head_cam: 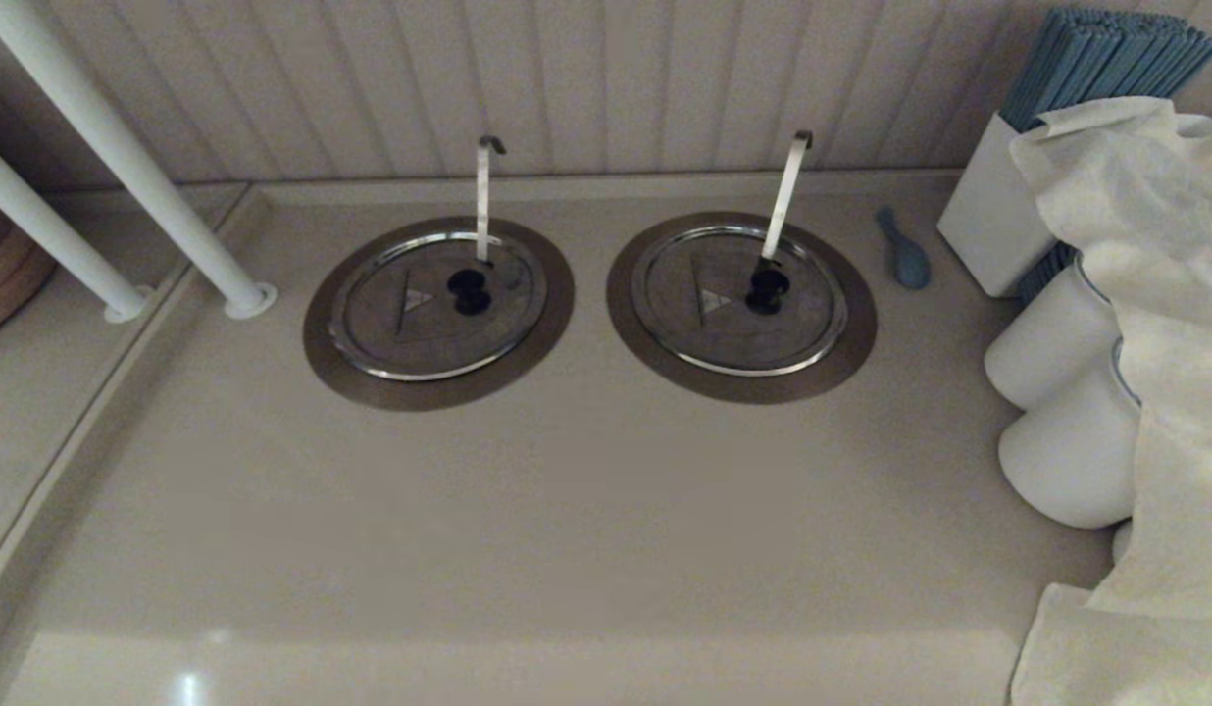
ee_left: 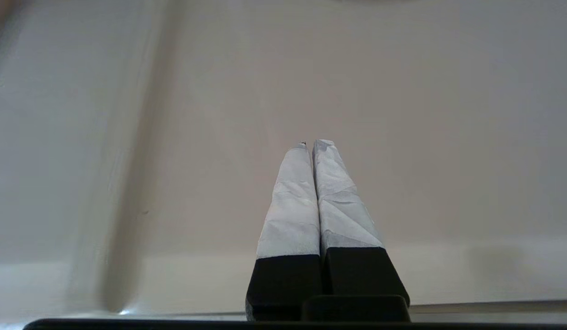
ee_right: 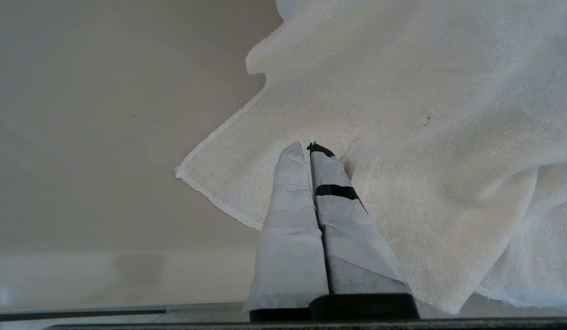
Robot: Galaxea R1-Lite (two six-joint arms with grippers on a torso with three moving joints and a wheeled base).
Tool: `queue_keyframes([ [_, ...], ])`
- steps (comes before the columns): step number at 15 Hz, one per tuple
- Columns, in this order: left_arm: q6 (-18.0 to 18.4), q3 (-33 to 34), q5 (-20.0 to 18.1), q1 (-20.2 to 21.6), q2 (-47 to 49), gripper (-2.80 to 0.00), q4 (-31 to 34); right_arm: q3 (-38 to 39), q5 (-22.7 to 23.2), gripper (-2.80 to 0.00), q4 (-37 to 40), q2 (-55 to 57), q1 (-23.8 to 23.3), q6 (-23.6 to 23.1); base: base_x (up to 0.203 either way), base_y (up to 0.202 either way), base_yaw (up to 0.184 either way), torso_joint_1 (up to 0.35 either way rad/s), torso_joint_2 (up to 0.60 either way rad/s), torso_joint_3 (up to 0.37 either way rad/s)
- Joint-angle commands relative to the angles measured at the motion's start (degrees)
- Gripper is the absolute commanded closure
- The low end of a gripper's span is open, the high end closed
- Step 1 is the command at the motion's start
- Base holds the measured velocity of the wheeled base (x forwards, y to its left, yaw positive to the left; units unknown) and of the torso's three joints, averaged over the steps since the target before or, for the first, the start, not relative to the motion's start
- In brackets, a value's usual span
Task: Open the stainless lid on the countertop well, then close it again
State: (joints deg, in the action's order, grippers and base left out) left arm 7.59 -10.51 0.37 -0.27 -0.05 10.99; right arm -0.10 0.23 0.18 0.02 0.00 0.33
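Observation:
The stainless lid [head_cam: 434,304] lies flat and closed on the left countertop well, whose brushed collar ring [head_cam: 343,365] surrounds it; the dark hole is hidden beneath. Its black knob [head_cam: 469,291] sits near the centre, with a small triangle mark beside it. A thin grey hooked rod [head_cam: 483,196] stands up behind the knob. Neither arm shows in the head view. My left gripper [ee_left: 311,145] is shut over bare beige counter. My right gripper [ee_right: 306,147] is shut with nothing in it, above a white cloth [ee_right: 403,137].
A twin lid [head_cam: 738,299] with a black knob and a thin pale hooked rod behind it lies to the right. A blue spoon [head_cam: 905,257], a white box of blue sticks [head_cam: 993,221], white jars [head_cam: 1067,461] and a draped cloth [head_cam: 1155,294] crowd the right. White poles [head_cam: 126,167] stand at left.

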Motion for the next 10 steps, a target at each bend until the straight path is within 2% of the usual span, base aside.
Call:
queue_keyframes([
  [1,-1.77,8.96,-0.90,0.03,0.13,0.00,-8.46,0.01,0.47,0.00,0.11,0.03,0.00,-1.51,0.000,0.000,0.000,0.000,0.00,0.000],
  [2,-3.29,10.49,-1.53,0.01,0.14,0.00,-9.34,0.01,0.56,0.00,0.19,0.06,0.00,-2.54,0.000,0.000,0.000,0.000,0.00,0.000],
  [4,-1.58,10.51,-1.96,0.09,0.14,0.00,-10.55,0.01,0.48,0.00,0.17,0.06,0.00,-1.56,0.000,0.000,0.000,0.000,0.00,0.000],
  [7,-1.72,10.33,-2.98,0.09,1.09,0.00,-10.35,0.01,0.39,0.00,0.26,-0.02,0.00,-1.67,0.000,0.000,0.000,0.000,0.00,0.000],
  [10,-2.87,10.51,-2.10,0.00,0.14,0.00,-10.55,0.01,0.85,0.00,0.38,0.06,0.00,-4.67,0.000,0.000,0.000,0.000,0.00,0.000],
])
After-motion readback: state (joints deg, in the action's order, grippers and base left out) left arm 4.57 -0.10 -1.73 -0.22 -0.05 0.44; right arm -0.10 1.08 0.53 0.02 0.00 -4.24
